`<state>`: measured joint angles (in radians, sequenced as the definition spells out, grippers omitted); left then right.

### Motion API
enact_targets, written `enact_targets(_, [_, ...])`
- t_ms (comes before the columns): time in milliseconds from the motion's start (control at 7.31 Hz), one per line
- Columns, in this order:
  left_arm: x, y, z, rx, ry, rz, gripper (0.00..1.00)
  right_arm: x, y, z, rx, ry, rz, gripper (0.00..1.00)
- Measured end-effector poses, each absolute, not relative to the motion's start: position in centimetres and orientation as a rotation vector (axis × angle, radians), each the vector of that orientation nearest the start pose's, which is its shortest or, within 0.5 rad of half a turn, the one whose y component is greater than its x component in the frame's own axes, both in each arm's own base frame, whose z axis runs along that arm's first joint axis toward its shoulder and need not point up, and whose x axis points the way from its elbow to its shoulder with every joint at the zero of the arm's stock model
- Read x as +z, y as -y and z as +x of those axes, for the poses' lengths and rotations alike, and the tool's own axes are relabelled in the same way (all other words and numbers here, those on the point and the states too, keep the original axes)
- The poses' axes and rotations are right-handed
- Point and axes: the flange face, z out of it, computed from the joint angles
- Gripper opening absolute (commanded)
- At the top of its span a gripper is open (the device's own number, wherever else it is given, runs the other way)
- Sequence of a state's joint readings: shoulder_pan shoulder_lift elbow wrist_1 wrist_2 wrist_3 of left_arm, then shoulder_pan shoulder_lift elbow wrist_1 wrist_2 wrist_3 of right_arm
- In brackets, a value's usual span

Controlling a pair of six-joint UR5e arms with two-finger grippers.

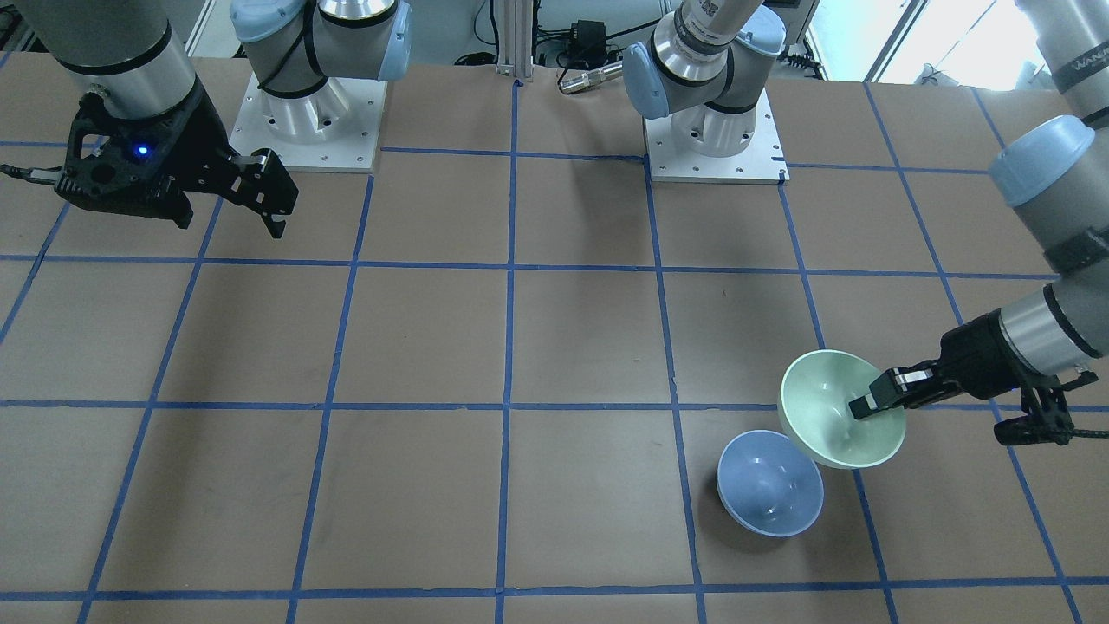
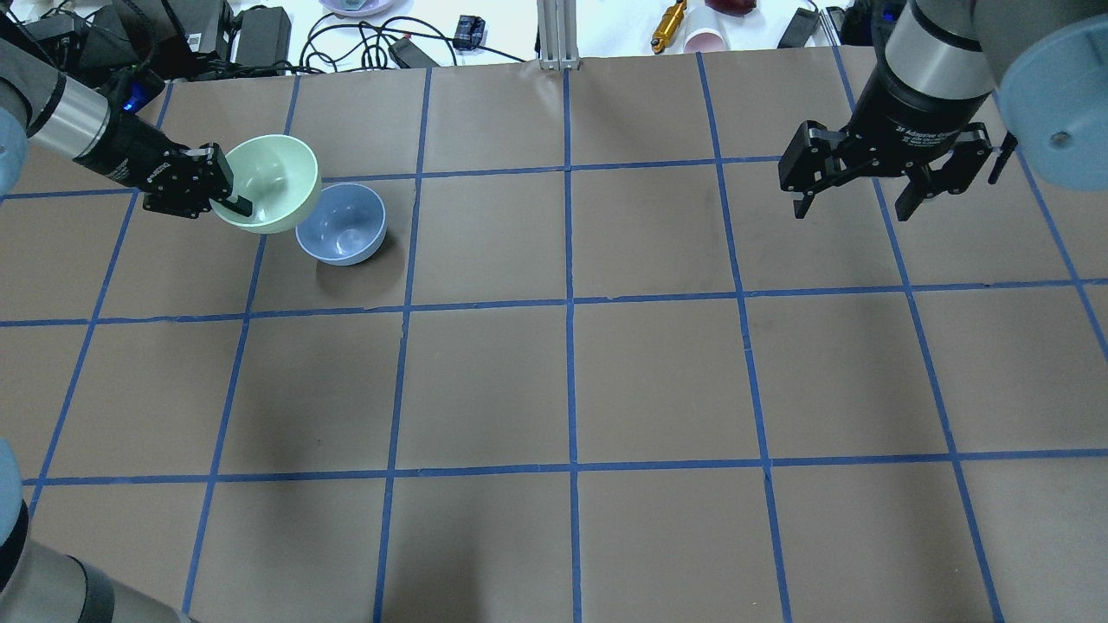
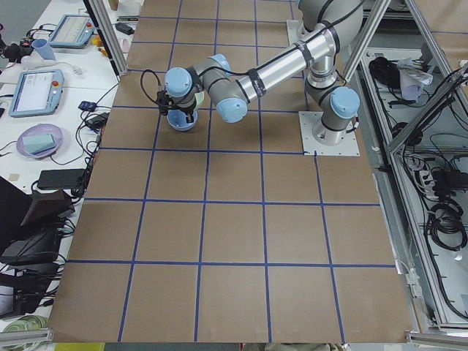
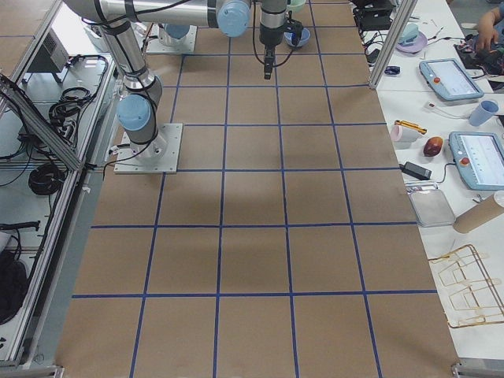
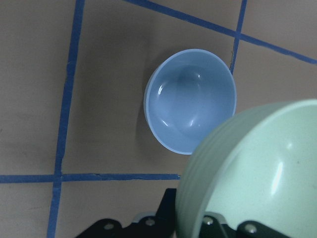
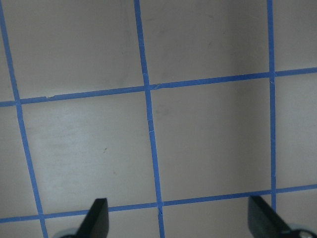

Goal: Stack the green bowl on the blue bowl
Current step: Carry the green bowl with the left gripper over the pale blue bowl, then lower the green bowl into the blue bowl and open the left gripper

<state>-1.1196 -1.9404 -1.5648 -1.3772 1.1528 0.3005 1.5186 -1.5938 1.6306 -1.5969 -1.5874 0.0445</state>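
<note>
Carrying looked to be the step in hand, with the lift done and the placing not yet. The table (image 2: 658, 381) was flat, matte brown sheet gridded with blue tape. Near its far-left corner the green bowl (image 2: 277, 177) hung off the surface, tipped with its mouth away from the blue bowl (image 2: 342, 223), its rim overlapping the blue one's edge in the overhead view; whether they touched, could not tell. The blue bowl sat upright and empty on the table. Both were round, deep, smooth and glossy, alike in size. The green one showed faint rings on its outer wall.

The left gripper (image 2: 232, 201) was clamped on the green rim, one finger inside. The right gripper (image 2: 853, 208) hovered toward the far-right corner, jaws apart, empty.

Next move, as judged: shift across, level the bowl, centre it over the blue one, lower and release.
</note>
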Motion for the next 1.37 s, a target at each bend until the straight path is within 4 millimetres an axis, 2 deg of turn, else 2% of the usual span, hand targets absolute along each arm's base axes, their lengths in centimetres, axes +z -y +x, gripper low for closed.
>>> enact_targets(137, [30.1, 62.6, 10.2, -0.002, -3.583, -0.339, 0.00, 47.2, 48.7, 10.6, 0.017, -3.154, 0.152, 1.00])
enact_targets(410, [29.1, 64.2, 8.9, -0.058, -3.576, -0.355, 0.00, 47.2, 48.7, 10.6, 0.017, -3.155, 0.152, 1.00])
enact_targets(684, [27.5, 65.3, 8.6, -0.090, -3.586, -0.370, 0.00, 47.2, 48.7, 10.6, 0.017, -3.154, 0.152, 1.00])
enact_targets(1368, [24.6, 65.8, 8.7, -0.056, -3.591, -0.362, 0.00, 47.2, 48.7, 10.6, 0.017, -3.155, 0.152, 1.00])
